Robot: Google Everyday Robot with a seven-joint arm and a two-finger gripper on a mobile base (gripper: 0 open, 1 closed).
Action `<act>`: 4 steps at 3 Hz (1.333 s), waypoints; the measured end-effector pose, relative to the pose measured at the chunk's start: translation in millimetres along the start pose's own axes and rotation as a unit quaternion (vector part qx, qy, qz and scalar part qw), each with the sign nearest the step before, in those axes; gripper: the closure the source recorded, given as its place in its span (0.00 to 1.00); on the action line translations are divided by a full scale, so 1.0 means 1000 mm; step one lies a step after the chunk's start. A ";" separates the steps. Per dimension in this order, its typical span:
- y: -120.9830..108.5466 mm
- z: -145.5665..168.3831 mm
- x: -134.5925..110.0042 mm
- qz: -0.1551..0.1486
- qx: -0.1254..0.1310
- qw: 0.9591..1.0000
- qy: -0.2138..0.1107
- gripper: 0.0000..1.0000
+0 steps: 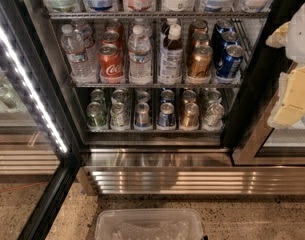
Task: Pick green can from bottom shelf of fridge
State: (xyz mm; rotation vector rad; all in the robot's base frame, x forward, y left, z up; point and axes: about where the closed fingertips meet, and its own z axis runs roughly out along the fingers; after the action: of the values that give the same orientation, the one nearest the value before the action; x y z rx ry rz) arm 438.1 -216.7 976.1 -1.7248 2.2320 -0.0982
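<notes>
The fridge (242,114) stands open in front of me, with a black frame and a ribbed steel base (192,181). Its bottom shelf (152,130) is a wire rack with lanes of short cans. The green can (95,115) stands upright at the front of the leftmost lane, with another can behind it. To its right stand a pale green-white can (118,115), two blue cans (142,115), a gold-brown can (189,115) and a pale can (212,115). My gripper (291,79) shows as white and yellowish parts at the right edge, outside the fridge, far from the green can.
The glass door (12,109) is swung open at left, with a bright LED strip (27,84) along the frame. The rack above holds water bottles (76,54), a red cola can (111,61), gold and blue cans. A clear plastic bin (149,226) sits on the speckled floor.
</notes>
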 end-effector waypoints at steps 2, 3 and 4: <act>0.007 0.031 -0.001 0.024 -0.009 0.999 -0.039 0.00; 0.041 0.132 -0.008 0.081 -0.091 0.985 -0.125 0.00; 0.049 0.207 -0.064 0.104 -0.143 0.953 -0.244 0.00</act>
State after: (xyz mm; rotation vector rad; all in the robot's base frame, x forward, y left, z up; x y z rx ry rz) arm 467.1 -113.7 781.2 -1.4238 2.0948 0.6580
